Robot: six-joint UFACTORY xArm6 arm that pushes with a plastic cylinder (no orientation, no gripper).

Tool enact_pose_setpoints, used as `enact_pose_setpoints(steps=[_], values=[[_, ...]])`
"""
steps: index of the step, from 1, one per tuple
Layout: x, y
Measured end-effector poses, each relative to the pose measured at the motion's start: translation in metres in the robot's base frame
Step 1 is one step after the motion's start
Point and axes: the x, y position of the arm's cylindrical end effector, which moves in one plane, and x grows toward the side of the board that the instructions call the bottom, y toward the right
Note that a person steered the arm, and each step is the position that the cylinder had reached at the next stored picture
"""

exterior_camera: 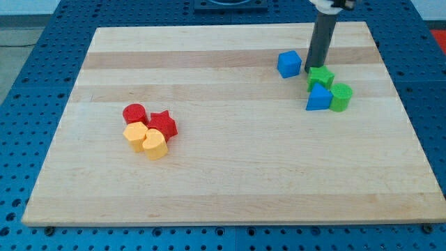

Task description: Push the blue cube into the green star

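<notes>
The blue cube (289,63) sits on the wooden board (230,174) at the view's upper right. The green star (320,77) lies just to its right and slightly lower, with a small gap between them. My tip (315,68) comes down from the view's top as a dark rod and rests between the two, just right of the blue cube and touching the green star's upper left edge.
A blue triangular block (318,99) and a green cylinder (341,97) sit right below the green star. At the view's left centre a red cylinder (134,113), a red star (163,124), a yellow block (135,134) and a yellow heart (155,143) cluster together.
</notes>
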Motion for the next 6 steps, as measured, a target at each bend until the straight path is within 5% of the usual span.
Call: enact_pose_setpoints(steps=[2,3,6], values=[[-0.092,-0.014],[-0.087,-0.069],[-0.021,-0.060]])
